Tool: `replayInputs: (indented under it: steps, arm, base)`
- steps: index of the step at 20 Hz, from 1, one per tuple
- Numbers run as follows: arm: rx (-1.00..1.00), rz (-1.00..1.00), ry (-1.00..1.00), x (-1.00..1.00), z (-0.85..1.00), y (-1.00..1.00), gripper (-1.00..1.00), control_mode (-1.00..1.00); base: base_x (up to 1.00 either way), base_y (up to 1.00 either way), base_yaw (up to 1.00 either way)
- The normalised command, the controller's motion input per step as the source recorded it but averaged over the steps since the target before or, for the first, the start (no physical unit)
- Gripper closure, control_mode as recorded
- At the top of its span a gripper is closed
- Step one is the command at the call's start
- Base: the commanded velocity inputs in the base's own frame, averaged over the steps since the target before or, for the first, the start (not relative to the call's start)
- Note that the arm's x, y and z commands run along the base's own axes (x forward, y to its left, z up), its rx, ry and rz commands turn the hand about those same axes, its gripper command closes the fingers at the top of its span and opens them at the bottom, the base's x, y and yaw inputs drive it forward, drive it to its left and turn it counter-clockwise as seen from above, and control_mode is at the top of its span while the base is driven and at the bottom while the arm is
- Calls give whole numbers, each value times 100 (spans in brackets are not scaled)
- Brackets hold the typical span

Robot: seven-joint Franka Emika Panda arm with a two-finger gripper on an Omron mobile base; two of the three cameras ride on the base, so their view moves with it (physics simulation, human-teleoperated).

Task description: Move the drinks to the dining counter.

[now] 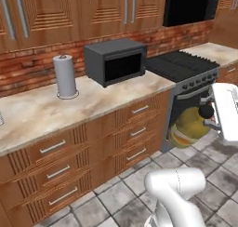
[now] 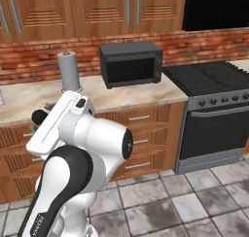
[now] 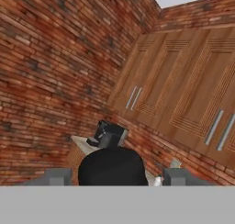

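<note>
Yellow juice bottle (image 1: 188,127), black cap (image 3: 112,167), orange label: held aloft before the oven front, gripper (image 1: 211,119) jaws clamped on either side of its neck. Grey paper-towel roll (image 1: 65,76) and microwave (image 1: 116,61): upright on the marbled counter (image 1: 37,112).

juice bottle (image 1: 188,127): squat, yellow, black cap, orange label, tilted sideways, clamped in gripper (image 1: 210,118), cap toward hand camera
</note>
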Motion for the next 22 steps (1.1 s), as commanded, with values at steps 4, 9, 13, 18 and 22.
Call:
replayInputs:
  steps: [4, 9, 13, 18, 22]
  arm:
    - [0, 0, 0, 0, 0, 0, 100, 100]
    - [0, 0, 0, 0, 0, 0, 100, 100]
    - [0, 0, 0, 0, 0, 0, 100, 100]
    - [0, 0, 0, 0, 0, 0, 100, 100]
    - [0, 0, 0, 0, 0, 0, 100, 100]
  base:
    - [0, -18, -42]
    - [0, -18, -41]
    - [-9, -21, -40]
    - [-13, -19, -40]
    - [-15, -20, -39]
